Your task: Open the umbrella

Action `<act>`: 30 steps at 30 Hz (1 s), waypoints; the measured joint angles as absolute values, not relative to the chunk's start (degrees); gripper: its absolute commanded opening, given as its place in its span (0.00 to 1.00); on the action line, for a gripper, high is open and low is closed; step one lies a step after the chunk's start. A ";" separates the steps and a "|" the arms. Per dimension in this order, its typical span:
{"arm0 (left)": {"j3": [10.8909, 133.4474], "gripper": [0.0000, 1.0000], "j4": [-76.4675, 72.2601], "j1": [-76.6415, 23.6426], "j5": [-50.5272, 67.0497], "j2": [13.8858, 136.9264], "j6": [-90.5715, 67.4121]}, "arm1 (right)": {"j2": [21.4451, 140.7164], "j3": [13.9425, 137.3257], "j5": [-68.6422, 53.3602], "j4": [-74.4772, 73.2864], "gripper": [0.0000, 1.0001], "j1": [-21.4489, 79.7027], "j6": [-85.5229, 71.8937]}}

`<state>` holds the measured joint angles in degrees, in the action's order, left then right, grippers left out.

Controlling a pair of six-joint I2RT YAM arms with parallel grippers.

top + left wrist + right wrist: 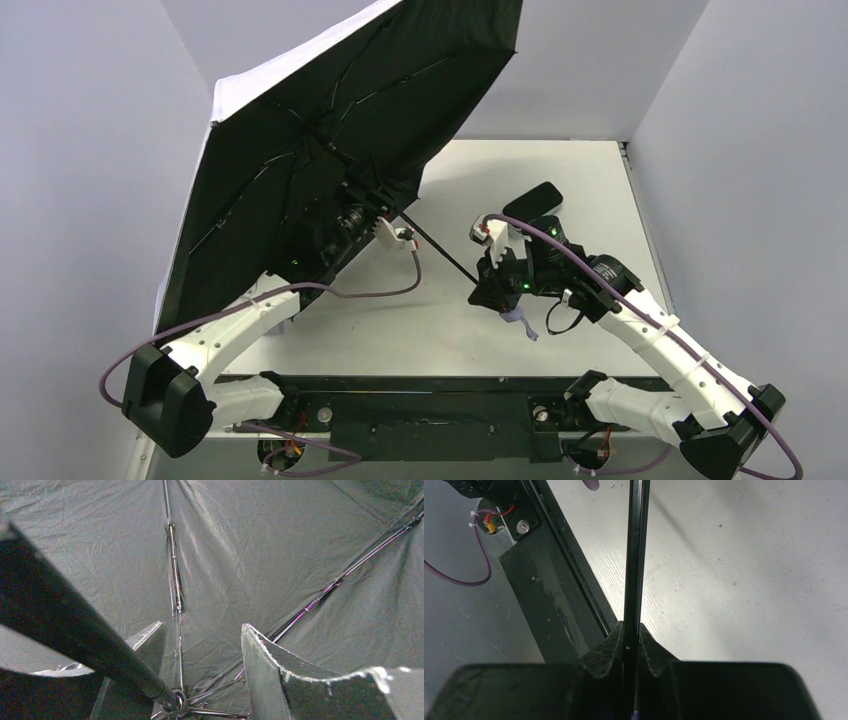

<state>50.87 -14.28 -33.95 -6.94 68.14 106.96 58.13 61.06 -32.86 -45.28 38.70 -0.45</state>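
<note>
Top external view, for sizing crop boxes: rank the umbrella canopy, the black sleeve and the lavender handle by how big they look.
1. umbrella canopy, by far the largest.
2. black sleeve.
3. lavender handle, only partly showing.

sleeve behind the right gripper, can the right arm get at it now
Probably not yet: the sleeve lies close by with nothing over it, but the right gripper is shut on the umbrella shaft.

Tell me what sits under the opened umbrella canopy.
Under the black canopy: the left gripper, jaws apart, by the ribs and the shaft, which runs out to the right gripper, shut on it. The table beneath the canopy is covered.
</note>
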 measured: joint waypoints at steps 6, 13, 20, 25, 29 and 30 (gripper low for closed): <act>50.87 0.52 -14.87 -33.19 -9.04 68.16 105.80 | 56.90 59.40 -32.82 -43.66 0.00 38.72 0.27; 54.61 0.39 -15.27 -25.32 -3.97 70.70 106.80 | 56.53 58.35 -30.44 -39.13 0.00 38.61 0.89; 59.46 0.19 -17.89 -21.15 5.58 75.40 109.93 | 56.88 58.24 -28.47 -35.29 0.00 38.61 0.08; 63.96 0.00 -19.42 -20.05 11.09 78.91 110.28 | 56.99 58.19 -26.83 -33.63 0.00 38.52 -0.67; 67.92 0.00 -20.12 -19.18 15.27 81.49 110.59 | 57.04 58.19 -26.02 -31.14 0.17 38.30 -2.50; 68.55 0.00 -20.38 -18.90 16.40 81.95 110.69 | 57.04 58.19 -25.89 -30.52 0.25 38.28 -3.31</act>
<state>68.55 -20.38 -18.90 16.40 81.95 110.69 57.04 58.19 -25.89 -30.52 38.28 -3.31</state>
